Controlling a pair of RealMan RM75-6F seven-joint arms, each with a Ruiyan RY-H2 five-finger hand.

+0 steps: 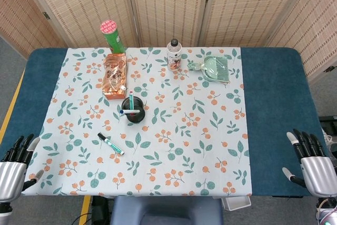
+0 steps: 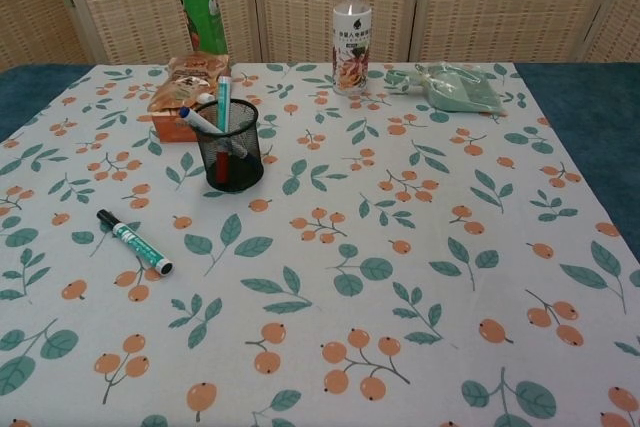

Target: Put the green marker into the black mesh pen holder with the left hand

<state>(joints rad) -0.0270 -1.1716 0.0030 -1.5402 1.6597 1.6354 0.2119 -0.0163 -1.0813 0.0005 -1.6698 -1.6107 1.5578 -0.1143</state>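
Observation:
The green marker point(image 1: 110, 144) point(image 2: 134, 242) lies flat on the patterned cloth, black cap toward the far left. Behind it stands the black mesh pen holder point(image 1: 132, 110) point(image 2: 233, 146), upright, with other pens sticking out of it. My left hand point(image 1: 14, 166) hangs off the table's near left corner, fingers apart and holding nothing, well away from the marker. My right hand point(image 1: 310, 163) sits at the near right edge, also with fingers spread and empty. Neither hand appears in the chest view.
At the back stand a green can point(image 1: 112, 36), an orange snack bag point(image 1: 115, 76), a bottle point(image 1: 174, 54) and a pale green dustpan point(image 1: 215, 68). The floral cloth point(image 1: 174, 146) covers the middle of the blue table point(image 1: 274, 104).

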